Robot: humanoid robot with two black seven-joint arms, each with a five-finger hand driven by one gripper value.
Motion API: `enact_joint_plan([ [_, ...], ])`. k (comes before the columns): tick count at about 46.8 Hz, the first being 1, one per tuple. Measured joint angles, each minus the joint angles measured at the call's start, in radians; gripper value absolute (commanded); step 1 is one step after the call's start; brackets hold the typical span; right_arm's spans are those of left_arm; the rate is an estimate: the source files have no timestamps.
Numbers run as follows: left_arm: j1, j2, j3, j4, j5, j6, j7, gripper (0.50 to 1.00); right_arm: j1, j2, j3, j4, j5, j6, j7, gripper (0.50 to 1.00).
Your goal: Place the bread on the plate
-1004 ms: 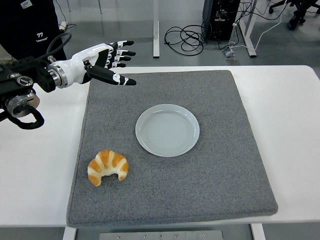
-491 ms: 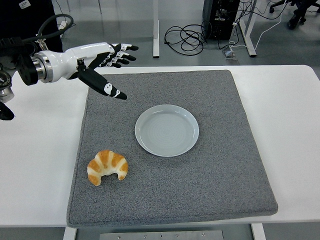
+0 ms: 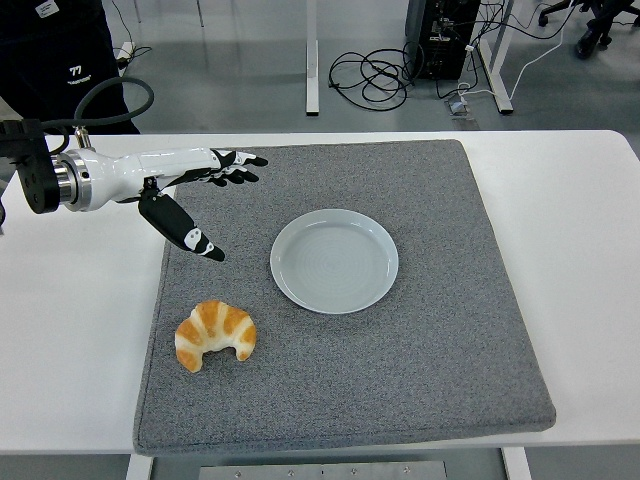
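1. Reaching in from the left edge, the left hand (image 3: 185,190) hangs over the far-left part of the grey mat (image 3: 450,330), palm turned roughly downward.
2. Its fingers (image 3: 235,170) are stretched out and slightly fanned, pointing toward the right across the mat, and they hold nothing.
3. Its thumb (image 3: 185,230) juts away from the other fingers, angled down toward the near side, with its tip over the mat's left margin.
4. The bread (image 3: 216,335), a golden croissant with pale stripes, lies on the mat well nearer the camera than the thumb tip, clearly apart from the hand.
5. The croissant's curved back faces away from the camera and its two ends point toward the table's near edge.
6. The plate (image 3: 334,261), round, pale and bare, sits on the mat to the right of the fingertips and a little nearer the camera, not touched by them.
7. Bread and plate are apart, the croissant lying left of the plate and closer to the near edge.
8. The mat covers most of the white table (image 3: 570,220).
9. Behind the wrist, at the top left corner, a person in dark clothing (image 3: 55,55) stands beyond the table.
10. Cables (image 3: 375,75) lie coiled on the floor past the table's far edge.
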Motion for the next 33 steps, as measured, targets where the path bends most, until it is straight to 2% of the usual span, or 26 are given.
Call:
enact_joint_plan([
  [15, 0.035, 0.022, 0.063, -0.021, 0.113, 0.001, -0.002, 0.957, 0.011, 0.0, 0.0, -0.001, 0.0, 0.0, -0.001, 1.0],
  [23, 0.126, 0.022, 0.061, -0.021, 0.167, 0.016, -0.005, 0.951, 0.015, 0.0, 0.0, -0.001, 0.0, 0.0, -0.001, 1.0],
  [33, 0.216, 0.021, 0.04, -0.019, 0.249, 0.073, -0.014, 0.948, 0.016, 0.0, 0.001, -0.001, 0.0, 0.0, -0.001, 1.0],
])
